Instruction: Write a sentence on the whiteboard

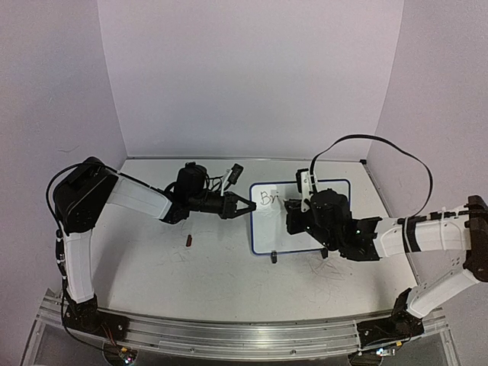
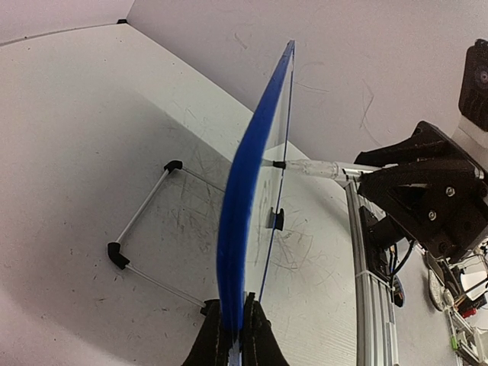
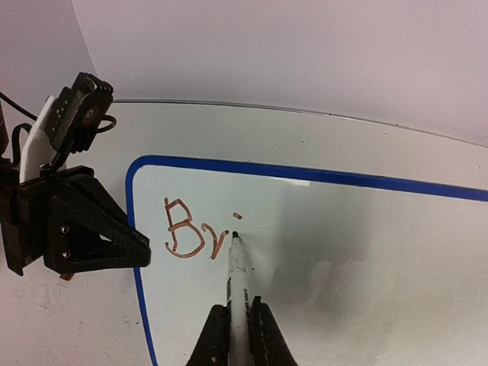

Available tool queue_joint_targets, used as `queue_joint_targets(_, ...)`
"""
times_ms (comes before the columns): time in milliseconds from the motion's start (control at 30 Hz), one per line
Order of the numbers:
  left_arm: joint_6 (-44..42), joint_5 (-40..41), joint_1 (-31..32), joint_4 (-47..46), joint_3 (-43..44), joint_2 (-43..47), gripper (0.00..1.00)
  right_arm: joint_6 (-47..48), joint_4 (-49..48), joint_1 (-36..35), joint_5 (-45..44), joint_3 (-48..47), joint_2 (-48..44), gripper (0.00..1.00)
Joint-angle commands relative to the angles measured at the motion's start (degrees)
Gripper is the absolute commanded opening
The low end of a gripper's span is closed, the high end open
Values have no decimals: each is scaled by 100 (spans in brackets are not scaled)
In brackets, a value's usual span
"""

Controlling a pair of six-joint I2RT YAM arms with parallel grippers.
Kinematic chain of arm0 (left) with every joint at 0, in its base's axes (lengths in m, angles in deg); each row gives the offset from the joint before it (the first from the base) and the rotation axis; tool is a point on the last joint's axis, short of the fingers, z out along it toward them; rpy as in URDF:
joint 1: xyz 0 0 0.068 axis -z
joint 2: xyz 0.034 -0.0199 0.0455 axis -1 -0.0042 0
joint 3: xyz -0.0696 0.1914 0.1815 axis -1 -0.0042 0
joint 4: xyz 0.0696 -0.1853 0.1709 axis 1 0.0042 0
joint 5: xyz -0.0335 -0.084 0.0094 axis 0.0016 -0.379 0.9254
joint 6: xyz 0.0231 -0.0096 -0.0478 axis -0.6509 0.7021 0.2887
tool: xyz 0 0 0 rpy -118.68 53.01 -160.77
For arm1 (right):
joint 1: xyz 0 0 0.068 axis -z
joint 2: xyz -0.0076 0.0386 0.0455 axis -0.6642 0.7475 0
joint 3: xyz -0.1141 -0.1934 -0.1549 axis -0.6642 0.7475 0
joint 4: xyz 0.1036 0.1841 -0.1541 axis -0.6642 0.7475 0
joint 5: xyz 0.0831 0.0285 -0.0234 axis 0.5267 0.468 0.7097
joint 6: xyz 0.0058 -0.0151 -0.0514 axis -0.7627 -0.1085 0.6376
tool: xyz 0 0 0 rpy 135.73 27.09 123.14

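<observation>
The whiteboard (image 1: 267, 232), white with a blue frame, stands tilted on the table's right half. My left gripper (image 1: 252, 207) is shut on its left edge; the left wrist view shows the blue frame (image 2: 240, 191) edge-on, pinched at my left gripper (image 2: 235, 329). My right gripper (image 3: 239, 329) is shut on a white marker (image 3: 237, 278) whose tip touches the whiteboard (image 3: 366, 252). The sentence (image 3: 191, 232) reads "Br" plus a small dot, and the tip sits just below that dot. From above, my right gripper (image 1: 293, 207) hovers over the board beside the sentence (image 1: 267, 199).
A small dark red cap-like piece (image 1: 188, 241) lies on the table left of the board. The board's wire stand (image 2: 145, 229) rests behind it, and a black foot (image 1: 274, 258) sits at its near edge. An aluminium rail (image 1: 252, 335) runs along the table front.
</observation>
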Motion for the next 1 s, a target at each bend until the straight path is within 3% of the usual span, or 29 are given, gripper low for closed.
queue_joint_targets(0,-170,339,5,637,43,74,0,-41,-27,18,-264,-96,106,0)
queue_joint_targets(967,-204,404,5,711,8,144,0,-336,98,-138,-183,206,-514,0)
